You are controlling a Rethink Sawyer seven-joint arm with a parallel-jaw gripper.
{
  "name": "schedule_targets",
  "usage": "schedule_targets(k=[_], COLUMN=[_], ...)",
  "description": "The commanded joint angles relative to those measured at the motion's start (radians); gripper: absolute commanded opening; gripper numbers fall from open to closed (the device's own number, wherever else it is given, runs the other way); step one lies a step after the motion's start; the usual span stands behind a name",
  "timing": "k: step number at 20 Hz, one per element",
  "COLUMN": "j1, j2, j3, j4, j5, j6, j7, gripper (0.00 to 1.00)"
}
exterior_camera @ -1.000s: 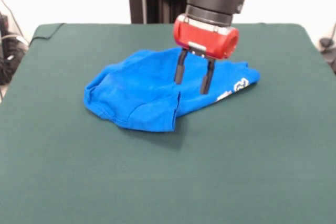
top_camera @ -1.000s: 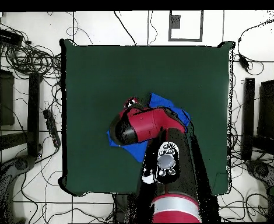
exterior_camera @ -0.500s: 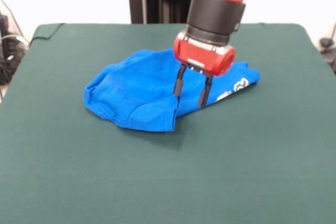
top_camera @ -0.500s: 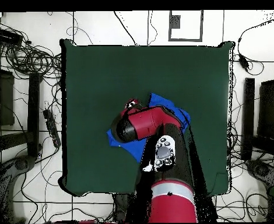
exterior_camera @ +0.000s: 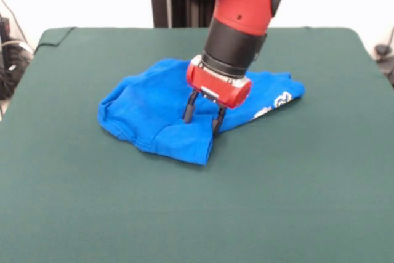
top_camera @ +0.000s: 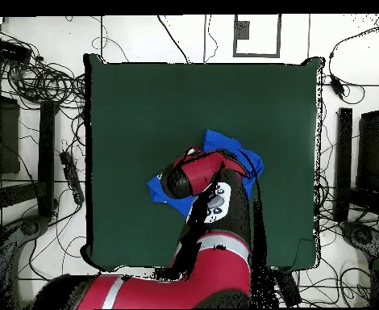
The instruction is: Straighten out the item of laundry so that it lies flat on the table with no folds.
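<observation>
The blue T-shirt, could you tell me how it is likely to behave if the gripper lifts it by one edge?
The T-shirt lies crumpled with soft folds, so it will probably drape limply rather than hold its shape. It looks thin and small, so likely light. On the felt-like table it may drag and bunch rather than slide. The open gripper would likely pinch several layers.

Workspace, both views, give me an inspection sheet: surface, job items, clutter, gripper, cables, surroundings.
Surface: table in dark green cloth.
Job's things: blue shirt bunched and folded near the middle, white print showing at one end; not flat.
Clutter: nothing seen on the table.
Gripper: gripper open, tips down on the shirt's folded edge.
Cables: loose cables on the floor beside the table.
Surroundings: dark equipment beside the table.
</observation>
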Motion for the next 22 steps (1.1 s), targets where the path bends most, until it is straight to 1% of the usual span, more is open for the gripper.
schedule_targets(k=[1, 7, 9, 10, 13, 15, 17, 18, 22], j1=[0.047, 0.056, 0.057, 0.037, 0.005, -0.001, -0.01, -0.02, -0.025], j2=[0.07, 0.067, 0.064, 0.053, 0.035, 0.025, -0.007, -0.03, -0.095], j3=[0.0, 0.001, 0.001, 0.028, 0.073, 0.088, 0.102, 0.118, 0.127], j4=[-0.028, -0.01, -0.013, -0.005, 0.017, 0.02, 0.038, 0.06, 0.069], j5=[0.039, 0.061, 0.056, 0.061, 0.068, 0.071, 0.088, 0.116, 0.138], j6=[-0.011, -0.003, -0.002, 0.011, 0.006, 0.025, 0.049, 0.06, 0.088], j7=[0.099, 0.102, 0.09, 0.061, 0.037, 0.021, 0.018, 0.035, 0.014], gripper=[1.0, 1.0, 1.0, 0.0, 0.0, 0.0, 0.0, 0.0, 0.0])
